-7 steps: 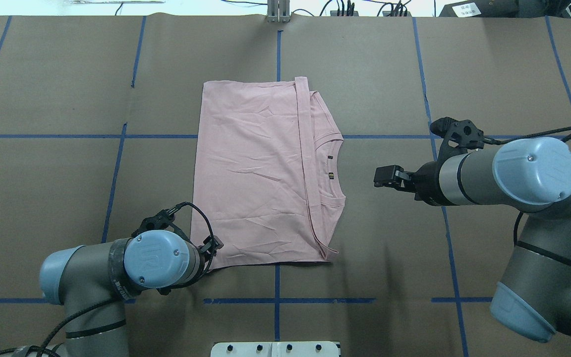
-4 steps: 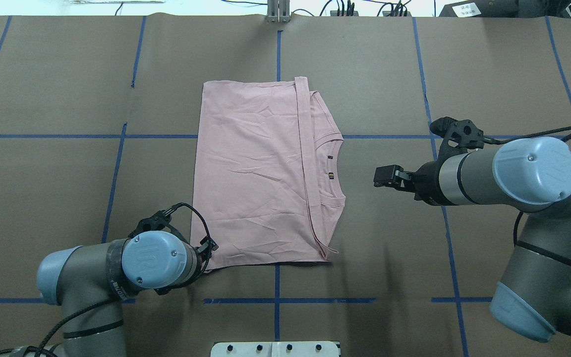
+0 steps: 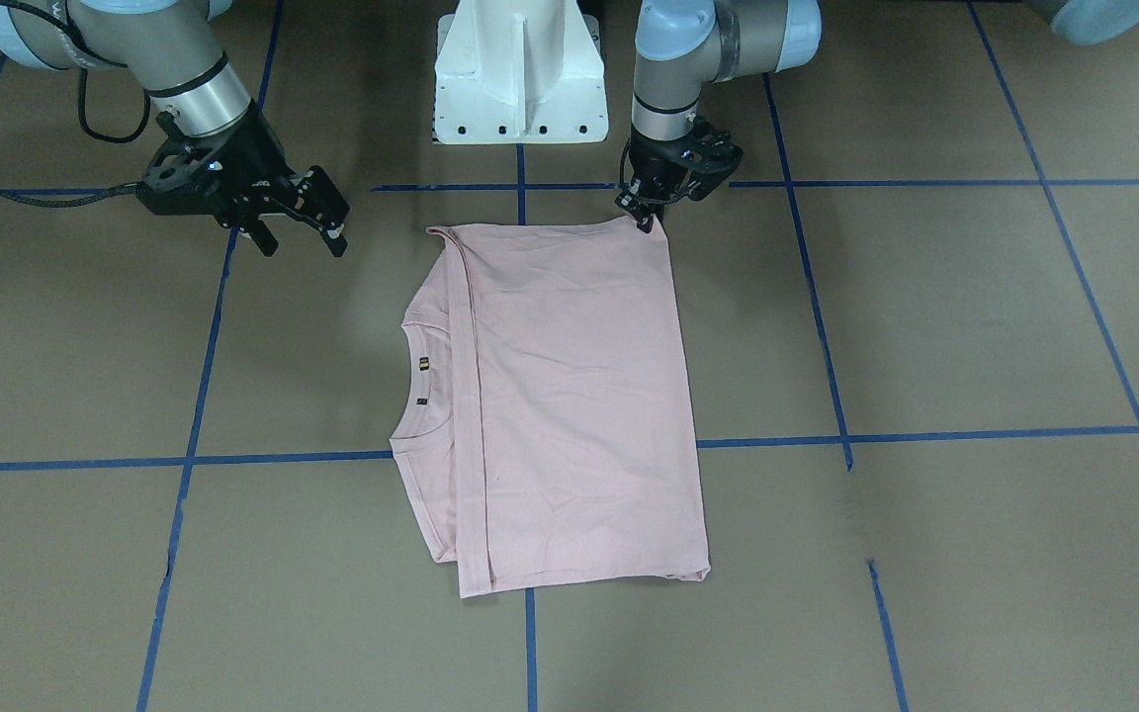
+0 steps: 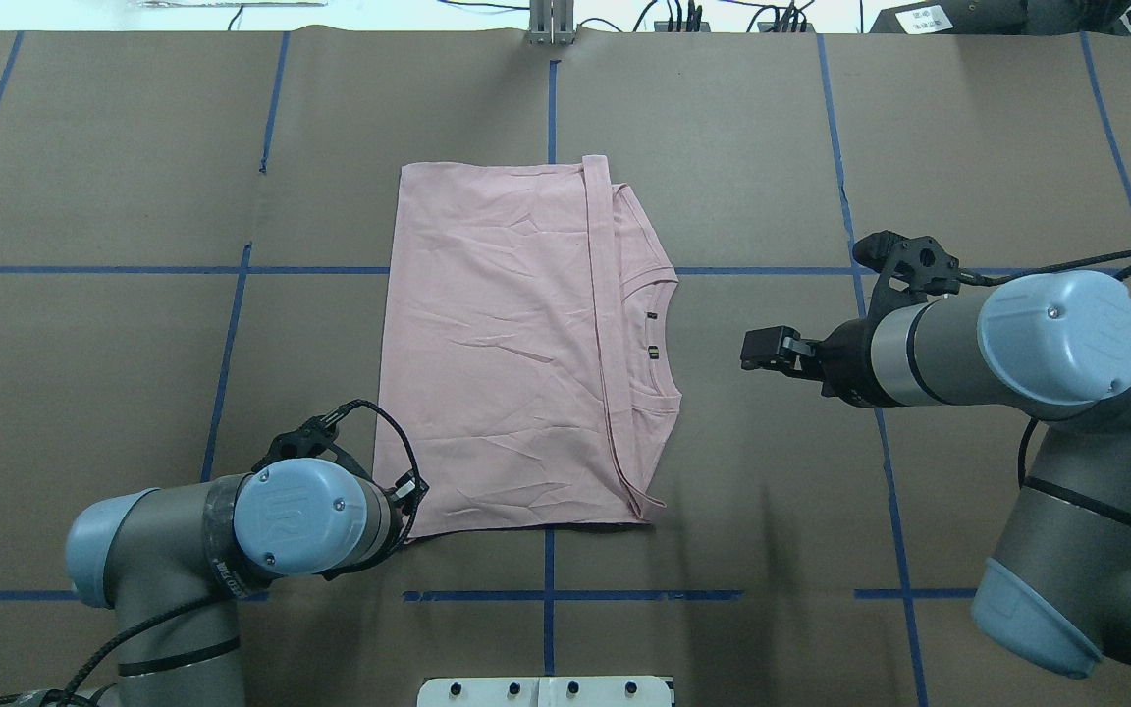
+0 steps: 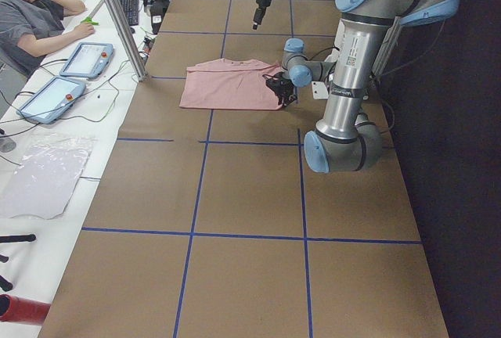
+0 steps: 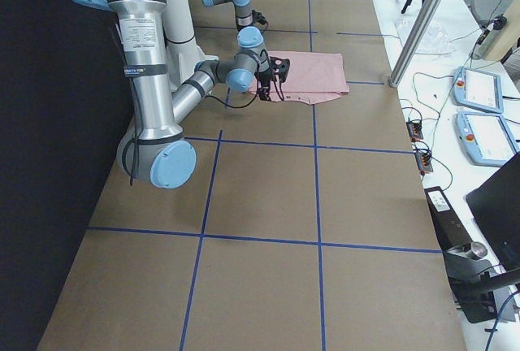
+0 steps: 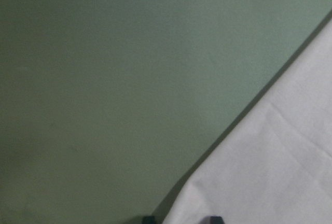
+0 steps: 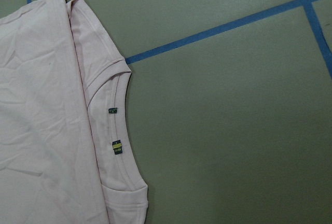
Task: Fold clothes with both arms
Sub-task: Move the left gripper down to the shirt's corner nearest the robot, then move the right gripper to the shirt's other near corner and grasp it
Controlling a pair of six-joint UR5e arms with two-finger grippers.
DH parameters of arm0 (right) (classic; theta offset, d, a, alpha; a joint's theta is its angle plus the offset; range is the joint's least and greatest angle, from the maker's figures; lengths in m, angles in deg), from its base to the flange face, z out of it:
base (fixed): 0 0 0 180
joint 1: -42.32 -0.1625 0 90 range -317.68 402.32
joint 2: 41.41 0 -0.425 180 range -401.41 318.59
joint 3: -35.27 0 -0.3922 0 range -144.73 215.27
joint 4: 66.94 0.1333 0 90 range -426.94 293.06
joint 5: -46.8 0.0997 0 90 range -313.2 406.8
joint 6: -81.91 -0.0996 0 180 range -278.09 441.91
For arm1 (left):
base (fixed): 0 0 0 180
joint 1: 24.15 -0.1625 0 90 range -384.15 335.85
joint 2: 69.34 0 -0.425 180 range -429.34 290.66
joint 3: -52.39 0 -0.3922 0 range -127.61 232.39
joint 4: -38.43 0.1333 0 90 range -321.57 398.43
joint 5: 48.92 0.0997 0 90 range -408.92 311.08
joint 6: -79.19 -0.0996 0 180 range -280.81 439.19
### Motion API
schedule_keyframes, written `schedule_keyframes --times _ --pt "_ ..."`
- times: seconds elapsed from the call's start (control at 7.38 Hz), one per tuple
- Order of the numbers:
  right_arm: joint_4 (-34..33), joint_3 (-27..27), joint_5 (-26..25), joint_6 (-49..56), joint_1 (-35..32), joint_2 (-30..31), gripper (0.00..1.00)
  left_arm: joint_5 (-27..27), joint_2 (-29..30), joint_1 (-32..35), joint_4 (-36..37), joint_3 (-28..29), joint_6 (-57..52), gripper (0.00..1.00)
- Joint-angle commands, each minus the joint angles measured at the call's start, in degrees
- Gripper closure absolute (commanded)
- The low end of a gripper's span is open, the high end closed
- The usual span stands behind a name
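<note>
We judged the black 2-finger left gripper point(image 3: 647, 218), pinching a corner of the folded pale pink T-shirt point(image 3: 569, 396), needed a low, gentle pull; the right gripper point(image 3: 301, 241) hovered spread.

Overhead, front cams oppose; share T-shirt point(image 4: 497, 344).

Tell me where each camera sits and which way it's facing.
Front-facing: across the table, facing the robot; left hand, right hand, T-shirt.
Overhead: behind the robot, looking down; left arm, right arm.
Exterior left: robot's left end; left arm near.
Exterior right: opposite end; right arm near.
Left wrist: T-shirt corner, fingertips.
Right wrist: collar; no hand shows.
Shared: T-shirt, in all six.
</note>
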Motion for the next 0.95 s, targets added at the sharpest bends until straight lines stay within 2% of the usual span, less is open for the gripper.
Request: schedule_keyframes --times 0.0,0.27,0.41,0.54,0.68,0.81 --pt "0.00 -0.04 0.00 0.00 -0.06 0.01 0.00 0.01 -0.01 -0.06 0.01 -0.42 0.05 1.00" --pt "-0.44 -0.39 -0.09 -0.26 0.55 -0.51 0.00 0.01 0.07 -0.06 -0.08 -1.12 -0.91 1.00" --pt "-7.31 -1.17 -0.09 -0.87 0.99 -5.04 0.00 0.01 0.07 0.03 0.01 -1.13 -2.75 1.00" --pt "-20.78 -2.14 -0.44 -1.31 2.83 -13.70 0.00 0.01 0.16 0.03 0.01 -1.13 -3.20 1.00" --pt "-24.05 -4.24 -0.61 -4.45 5.11 -16.83 0.00 0.01 0.16 0.29 0.01 -1.48 -3.20 1.00" --pt "-24.08 -5.82 -0.62 -8.48 7.04 -17.65 0.00 0.01 0.08 0.46 0.01 -2.52 -3.46 1.00"
